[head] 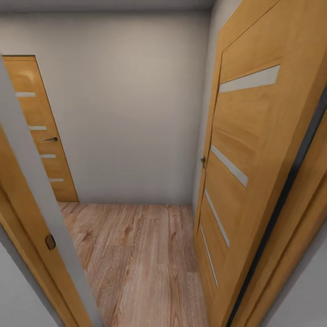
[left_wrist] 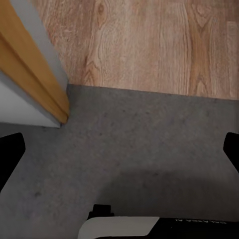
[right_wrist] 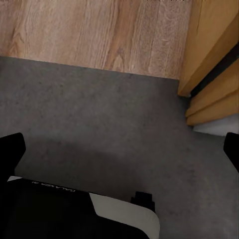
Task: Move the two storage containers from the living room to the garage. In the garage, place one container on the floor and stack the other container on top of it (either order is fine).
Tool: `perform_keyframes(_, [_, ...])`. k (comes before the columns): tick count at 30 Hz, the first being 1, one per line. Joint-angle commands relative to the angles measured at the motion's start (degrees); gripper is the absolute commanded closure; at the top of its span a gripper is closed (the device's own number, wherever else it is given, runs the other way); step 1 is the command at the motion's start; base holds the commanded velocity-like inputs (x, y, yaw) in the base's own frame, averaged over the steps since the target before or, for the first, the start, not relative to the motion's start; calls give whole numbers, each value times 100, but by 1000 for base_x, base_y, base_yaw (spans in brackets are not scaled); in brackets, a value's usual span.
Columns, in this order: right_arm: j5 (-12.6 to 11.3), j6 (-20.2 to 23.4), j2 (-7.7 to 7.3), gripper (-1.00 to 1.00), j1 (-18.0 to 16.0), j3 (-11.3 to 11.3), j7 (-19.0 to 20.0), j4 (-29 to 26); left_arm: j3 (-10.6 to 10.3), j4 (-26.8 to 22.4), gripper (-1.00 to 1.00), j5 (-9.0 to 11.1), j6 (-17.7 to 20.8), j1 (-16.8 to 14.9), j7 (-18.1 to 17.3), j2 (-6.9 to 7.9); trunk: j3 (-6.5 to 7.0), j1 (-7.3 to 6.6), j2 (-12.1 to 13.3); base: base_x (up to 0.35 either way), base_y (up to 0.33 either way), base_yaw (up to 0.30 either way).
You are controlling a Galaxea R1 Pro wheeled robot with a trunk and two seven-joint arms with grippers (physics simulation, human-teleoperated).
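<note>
Both the left tool and the right tool hang wide open and empty over the dark concrete floor just short of the wood planks ahead, apparently between trips, with no storage container in sight.

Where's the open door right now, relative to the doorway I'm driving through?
In the head view the open door stands on the right, swung inward against the right-hand wall, its handle beside the grey wall; a second, closed door sits far left.
</note>
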Motion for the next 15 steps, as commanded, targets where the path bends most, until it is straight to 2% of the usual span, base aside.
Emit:
perform_keyframes(1, [56, -37, -3, -100, -9, -50, 8, 22, 6, 26, -100, 46, -33, -9, -30, 3, -9, 5, -9, 182, 0, -7])
perform_keyframes(4, [56, -37, -3, -100, -9, -50, 8, 22, 7, 28, -100, 46, -33, -10, -26, 15, -9, 5, -9, 283, 0, -2])
perform_keyframes(7, [56, -37, -3, -100, -10, -50, 8, 22, 7, 29, -100, 46, -33, -8, -22, 2, -9, 5, -9, 43, 0, 72])
perform_keyframes(12, [56, -37, -3, -100, -9, -50, 8, 22, 7, 27, -100, 46, -33, -10, -21, 0, -9, 5, -9, 8, 0, 206])
perform_keyframes(15, [56, -37, -3, -100, -12, -50, 8, 22, 7, 27, -100, 46, -33, -11, -21, 0, -9, 5, -9, 1, 0, 100])
